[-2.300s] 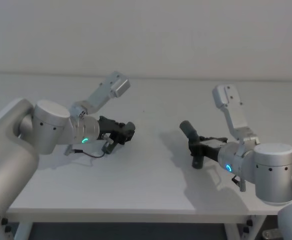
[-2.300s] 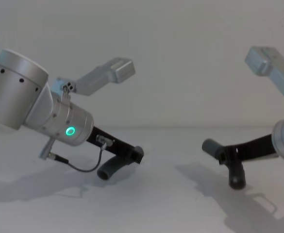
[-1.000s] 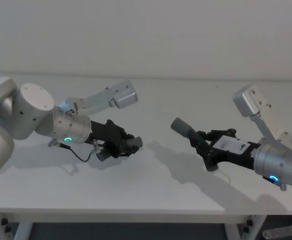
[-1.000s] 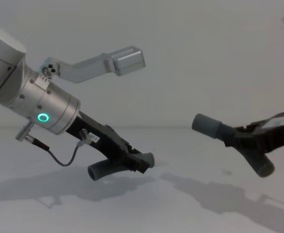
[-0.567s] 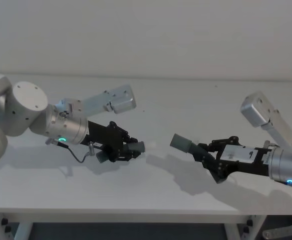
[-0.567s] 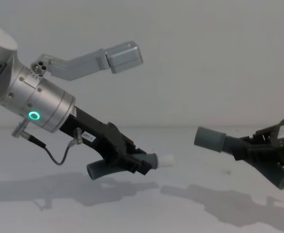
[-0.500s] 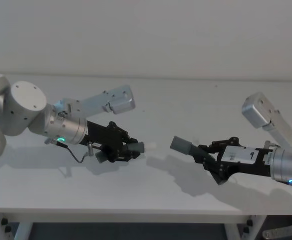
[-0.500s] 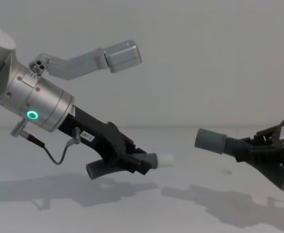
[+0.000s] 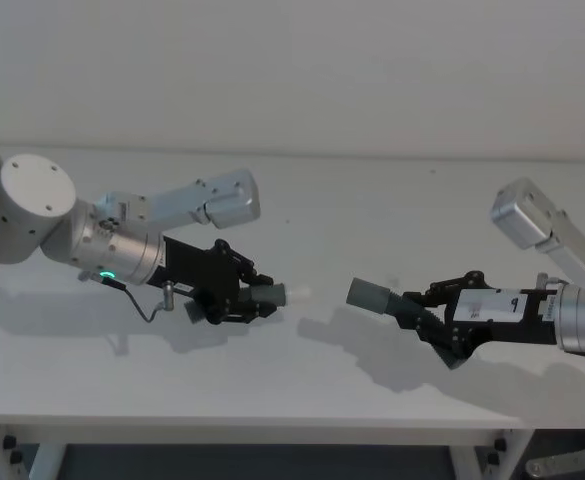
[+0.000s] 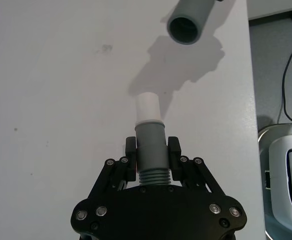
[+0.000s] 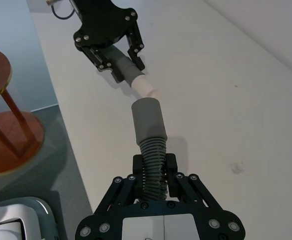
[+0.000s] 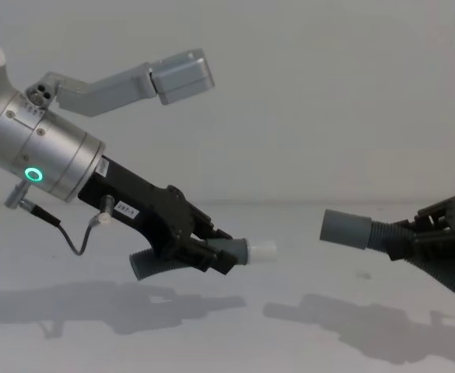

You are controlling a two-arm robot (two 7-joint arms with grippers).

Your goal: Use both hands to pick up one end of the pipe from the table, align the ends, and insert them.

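Moved: both pipe pieces have shifted only slightly since a moment ago.
Left gripper [image 9: 250, 298]: clamped on the left pipe piece [image 9: 266, 295], white tip [image 12: 264, 249] pointing right.
Right gripper [image 9: 430, 320]: clamped on the right pipe piece [image 9: 372, 296], open mouth [image 10: 184, 29] pointing left.
Ends: near, not touching, above the table [image 9: 302, 390].

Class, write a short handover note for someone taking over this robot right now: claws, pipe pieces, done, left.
Left claw: shut on the left pipe piece, white tip pointing to the robot's right.
Right claw: shut on the right pipe piece at its ribbed part, open collar mouth facing the tip.
Both pieces are held above the table, apart, with a gap between the ends.
Done: pickup, rough alignment.
Left: close the gap, fine-align, insert the tip into the collar.
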